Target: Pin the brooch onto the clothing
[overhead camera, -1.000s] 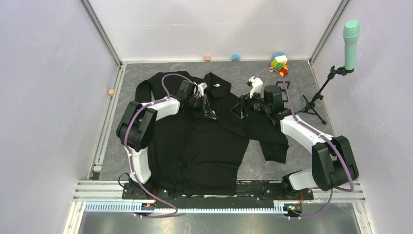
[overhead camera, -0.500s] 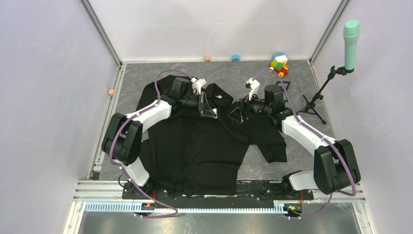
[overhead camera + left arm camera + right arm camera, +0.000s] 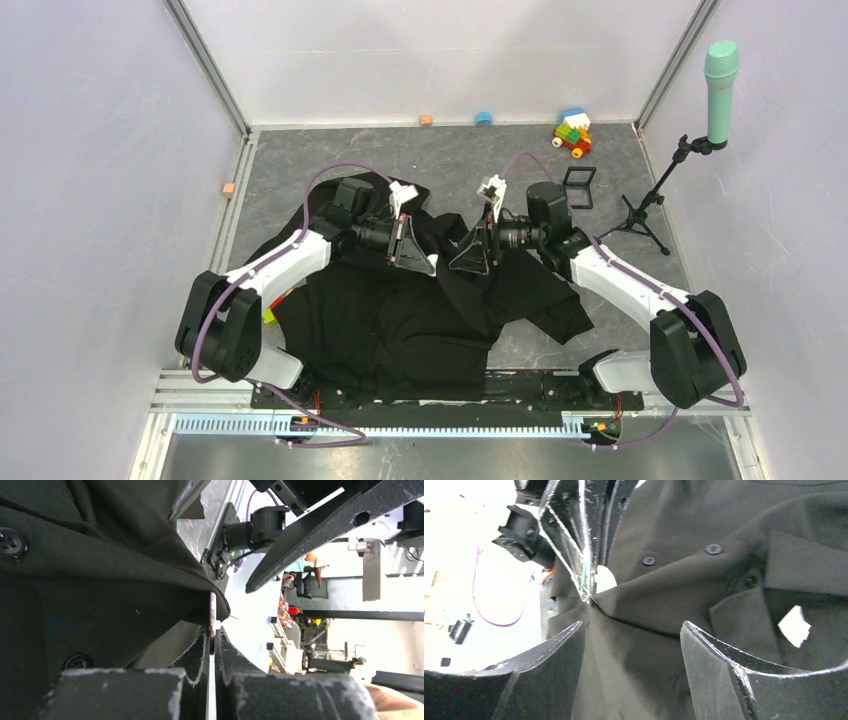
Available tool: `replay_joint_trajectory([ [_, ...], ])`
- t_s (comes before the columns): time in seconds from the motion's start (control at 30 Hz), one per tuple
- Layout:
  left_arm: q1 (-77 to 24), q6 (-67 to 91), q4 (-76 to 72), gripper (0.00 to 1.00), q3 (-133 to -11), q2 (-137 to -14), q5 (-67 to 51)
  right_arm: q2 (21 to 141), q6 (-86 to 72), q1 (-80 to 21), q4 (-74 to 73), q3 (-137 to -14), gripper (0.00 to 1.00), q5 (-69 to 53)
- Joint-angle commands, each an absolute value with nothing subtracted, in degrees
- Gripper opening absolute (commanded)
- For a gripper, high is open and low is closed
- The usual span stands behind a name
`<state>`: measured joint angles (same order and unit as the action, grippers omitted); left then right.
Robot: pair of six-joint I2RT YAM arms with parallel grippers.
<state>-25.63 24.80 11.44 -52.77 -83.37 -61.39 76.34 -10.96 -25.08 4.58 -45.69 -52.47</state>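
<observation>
The black shirt (image 3: pixel 420 310) lies spread on the grey mat, its upper part bunched between my two grippers. My left gripper (image 3: pixel 412 252) is shut on the brooch (image 3: pixel 212 611), a thin pale disc seen edge-on between the fingertips, with a fold of shirt (image 3: pixel 100 580) pressed against it. In the right wrist view the brooch (image 3: pixel 605 578) shows as a pale round spot at the left gripper's tips, against the button placket. My right gripper (image 3: pixel 470 256) faces it, open, with shirt fabric (image 3: pixel 704 595) between the wide jaws (image 3: pixel 631 626). The white collar label (image 3: pixel 794 626) shows at the right.
A small black frame box (image 3: pixel 578 187) sits behind the right arm. A microphone on a tripod stand (image 3: pixel 720 75) is at the right. Toy bricks (image 3: pixel 572 133) and small coloured pieces (image 3: pixel 483 118) lie along the back wall. An orange cube (image 3: pixel 229 188) is at the left edge.
Both grippers have moved nearer to the bases and closer together, dragging the shirt's collar area with them. The black frame box, partly hidden before, now shows in full.
</observation>
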Motion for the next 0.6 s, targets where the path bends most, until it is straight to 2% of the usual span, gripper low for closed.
replay_joint_trajectory([
  [0.0, -25.8, 21.3, 14.0, 0.02, -51.8, -80.6, -68.1, 75.7, -19.0, -27.8, 14.4, -43.2, 0.74, -56.4],
  [0.3, -26.0, 18.1, 19.3, 0.02, -51.7, -78.6, -70.8, 77.0, -18.6, -32.9, 11.5, -43.0, 0.76, -56.6],
  [0.57, -26.6, 17.4, 20.7, 0.02, -51.6, -77.6, -71.1, 78.6, -21.7, -33.2, 15.0, -42.5, 0.66, -57.6],
])
